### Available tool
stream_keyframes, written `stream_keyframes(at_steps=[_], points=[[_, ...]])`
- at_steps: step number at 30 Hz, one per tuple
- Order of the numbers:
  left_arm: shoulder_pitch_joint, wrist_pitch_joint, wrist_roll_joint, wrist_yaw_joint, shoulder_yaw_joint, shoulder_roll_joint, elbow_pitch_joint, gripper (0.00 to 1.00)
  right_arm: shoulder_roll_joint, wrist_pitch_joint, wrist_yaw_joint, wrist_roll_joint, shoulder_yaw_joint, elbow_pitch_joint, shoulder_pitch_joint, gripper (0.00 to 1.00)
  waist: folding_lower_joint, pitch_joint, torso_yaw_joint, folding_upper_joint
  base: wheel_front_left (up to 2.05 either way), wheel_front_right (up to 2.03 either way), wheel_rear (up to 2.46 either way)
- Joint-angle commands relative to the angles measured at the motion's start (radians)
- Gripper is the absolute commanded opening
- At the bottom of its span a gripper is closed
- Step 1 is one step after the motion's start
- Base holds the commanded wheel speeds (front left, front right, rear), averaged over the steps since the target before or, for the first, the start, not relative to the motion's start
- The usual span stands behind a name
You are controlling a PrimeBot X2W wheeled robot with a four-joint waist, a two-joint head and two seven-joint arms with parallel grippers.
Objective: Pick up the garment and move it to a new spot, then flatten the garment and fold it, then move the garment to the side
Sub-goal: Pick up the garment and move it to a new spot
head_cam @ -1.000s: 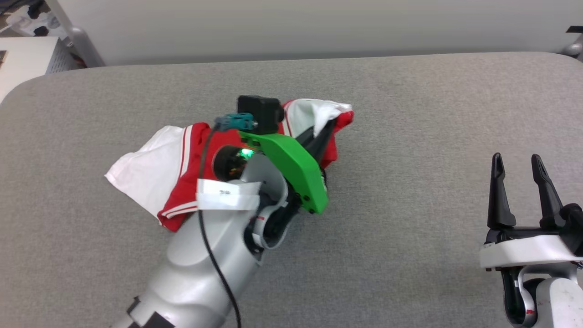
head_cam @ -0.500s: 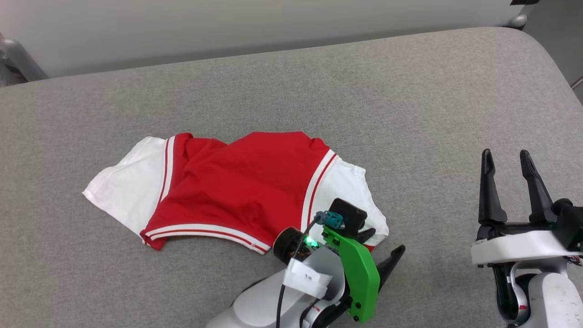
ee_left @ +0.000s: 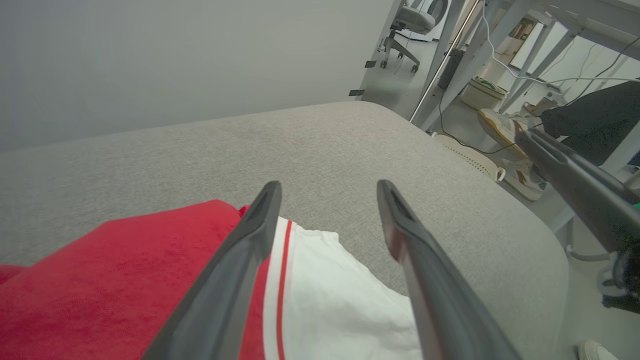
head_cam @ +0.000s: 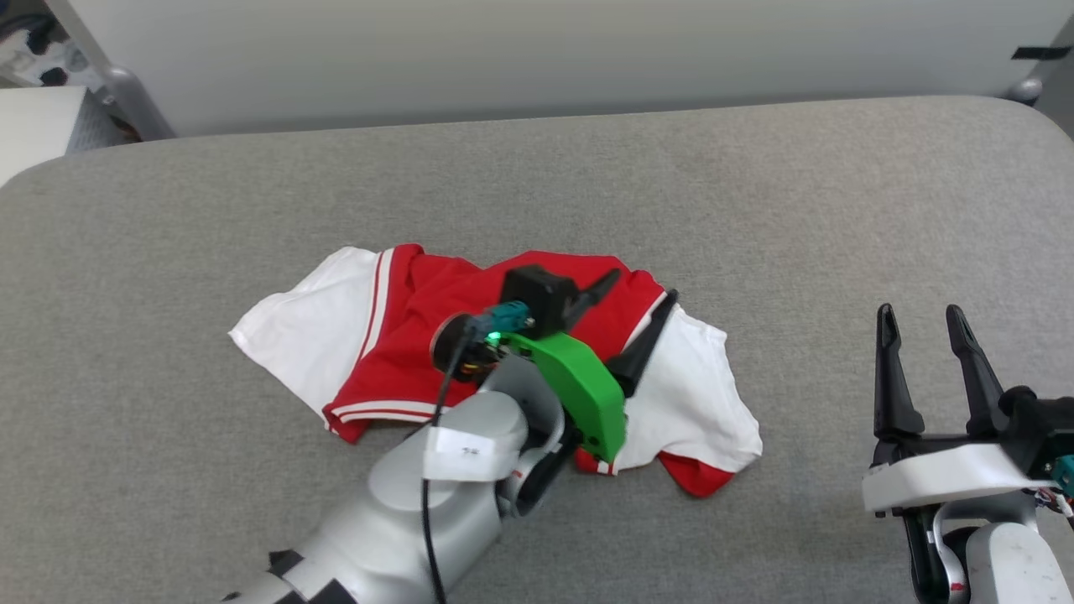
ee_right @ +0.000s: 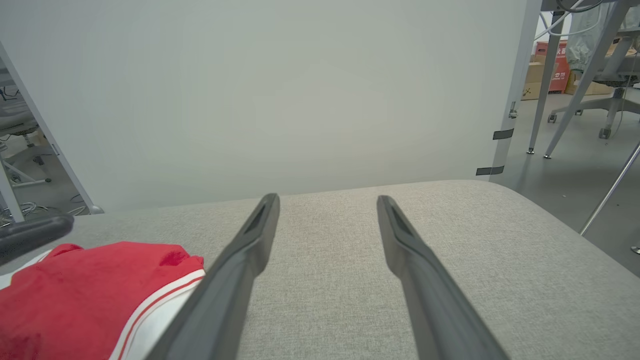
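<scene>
The garment (head_cam: 394, 344) lies spread on the grey table (head_cam: 755, 184), red body in the middle and a white sleeve at each end. My left gripper (head_cam: 644, 285) hangs open over its right shoulder seam, with nothing between the fingers. In the left wrist view the left gripper (ee_left: 328, 185) points past the garment's (ee_left: 125, 280) striped sleeve seam toward bare table. My right gripper (head_cam: 920, 312) stands open and empty at the lower right, away from the cloth. In the right wrist view the right gripper (ee_right: 327, 200) faces bare table, with the garment (ee_right: 75, 285) at the lower left.
A pale wall (head_cam: 537, 50) runs behind the table. The table's rounded right end (ee_left: 525, 220) drops to the floor, where a person's shoe (ee_left: 497, 127) and table legs (ee_left: 450, 55) stand. A white box (head_cam: 33, 126) sits at the far left.
The head camera has shifted. My left gripper let go of the bunched garment, which now lies spread out, and the open gripper has come back over its right shoulder. The right arm stays put.
</scene>
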Motion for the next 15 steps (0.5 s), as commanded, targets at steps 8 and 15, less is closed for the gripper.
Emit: stream_keyframes(at_steps=[8,15], points=[[0.086,-0.041,0.101,0.060,0.200,0.203,-0.110,1.00,-0.003,-0.002,-0.001,-0.023,-0.001,0.011,0.065,1.00,0.0000,-0.109,0.119,0.0000,0.00,0.00,0.00],[0.405,-0.041,0.262,0.078,0.467,0.297,-0.350,1.00,-0.003,-0.002,-0.001,-0.024,0.017,0.012,0.109,1.00,0.0000,-0.142,0.138,0.0000,0.00,0.00,0.00]])
